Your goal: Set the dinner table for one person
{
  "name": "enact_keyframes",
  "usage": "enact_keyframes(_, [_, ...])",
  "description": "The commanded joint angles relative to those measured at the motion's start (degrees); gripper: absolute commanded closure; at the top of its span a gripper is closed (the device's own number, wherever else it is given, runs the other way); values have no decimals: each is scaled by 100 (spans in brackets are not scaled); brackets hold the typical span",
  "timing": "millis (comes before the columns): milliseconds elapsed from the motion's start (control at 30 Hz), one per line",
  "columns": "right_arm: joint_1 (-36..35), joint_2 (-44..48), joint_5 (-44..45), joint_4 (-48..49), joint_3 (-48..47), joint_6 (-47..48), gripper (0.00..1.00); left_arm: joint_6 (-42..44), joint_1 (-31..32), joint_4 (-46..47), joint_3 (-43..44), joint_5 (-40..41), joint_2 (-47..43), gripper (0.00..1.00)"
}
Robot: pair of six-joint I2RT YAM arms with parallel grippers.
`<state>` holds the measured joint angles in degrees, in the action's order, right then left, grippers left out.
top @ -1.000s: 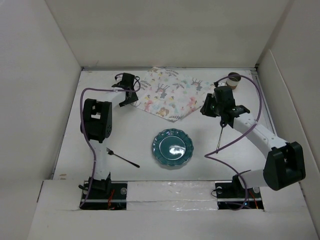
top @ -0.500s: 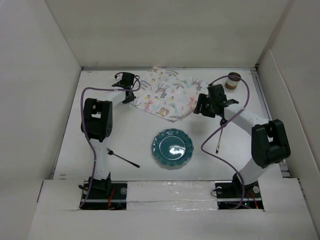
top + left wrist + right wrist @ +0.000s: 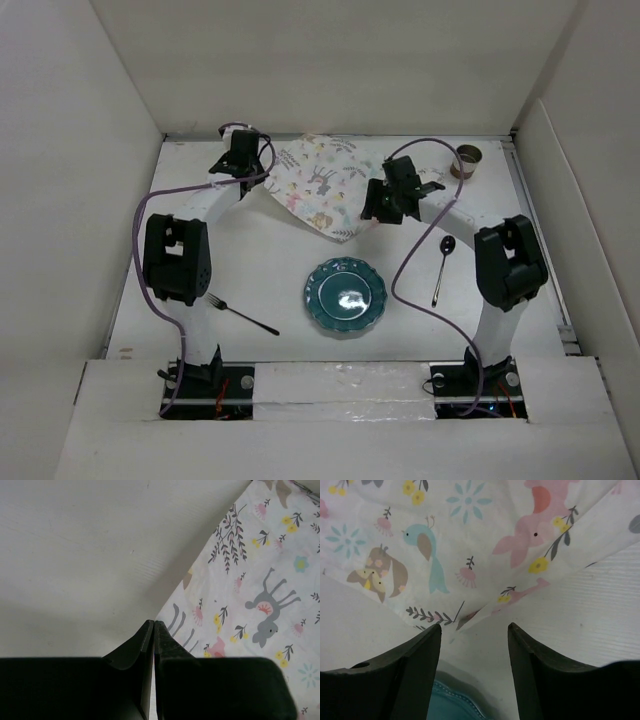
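Note:
The floral placemat (image 3: 325, 185) lies rumpled at the back of the white dinner table (image 3: 260, 250). My left gripper (image 3: 255, 168) is at its left corner. In the left wrist view the jaws (image 3: 153, 623) are shut on the placemat's edge (image 3: 260, 580), which is lifted and casts a shadow. My right gripper (image 3: 375, 207) hovers open over the placemat's near right edge (image 3: 470, 530), its fingers (image 3: 475, 626) empty. The teal plate (image 3: 345, 297) sits mid-table, its rim (image 3: 452, 702) just below the right fingers. A fork (image 3: 243, 315) lies to its left and a spoon (image 3: 441, 268) to its right.
A brown paper cup (image 3: 466, 160) stands at the back right corner. White walls enclose the table on three sides. Purple cables loop from both arms over the table.
The left gripper closed on the placemat's left corner and pulled it up. The right gripper opened, left the spoon on the table and moved left to the placemat's edge. The placemat is still about as wide as before.

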<state>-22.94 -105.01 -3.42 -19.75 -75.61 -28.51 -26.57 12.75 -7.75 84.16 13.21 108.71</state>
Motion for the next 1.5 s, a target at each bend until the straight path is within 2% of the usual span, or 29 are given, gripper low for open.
enact_keyframes(0, [-219,-344,114,-415,-401,-119,40,90,8,151,-172,-55,-323,100])
enact_keyframes(267, [-492,-713,105,-758,-762,-295,39,55,8,212,-295,-161,-429,100])
enact_keyframes(333, [-554,-749,175,-715,-701,-409,45,73,8,195,-304,-179,-464,100])
enact_keyframes(533, [-502,-416,649,-592,-402,-655,79,125,8,168,-234,-196,-579,100])
enact_keyframes(567, [-501,-380,789,-592,-341,-664,90,125,8,160,-225,-205,-605,100])
enact_keyframes(600, [-449,-327,834,-592,-314,-682,97,134,8,160,-216,-205,-622,100])
enact_keyframes(633, [-448,-283,895,-592,-279,-682,100,126,8,160,-198,-205,-640,100])
enact_keyframes(833, [-264,489,1387,-548,-59,-577,100,178,8,-24,47,-135,-903,100])
enact_keyframes(967, [-141,1552,1589,-582,38,-234,100,169,8,-113,355,-187,-1316,100])
enact_keyframes(1067, [8,2578,1835,-810,-312,195,100,91,8,-288,802,-310,-1781,100])
enact_keyframes(1167, [262,3186,1959,-1066,-708,424,100,-32,8,-350,1075,-328,-2272,100])
enact_keyframes(1367, [702,3733,1776,-1470,-1665,645,100,-235,8,-201,1278,-275,-3109,100])
enact_keyframes(1467, [1010,3612,1355,-1418,-1869,645,100,-200,8,-315,1480,-275,-3040,100])
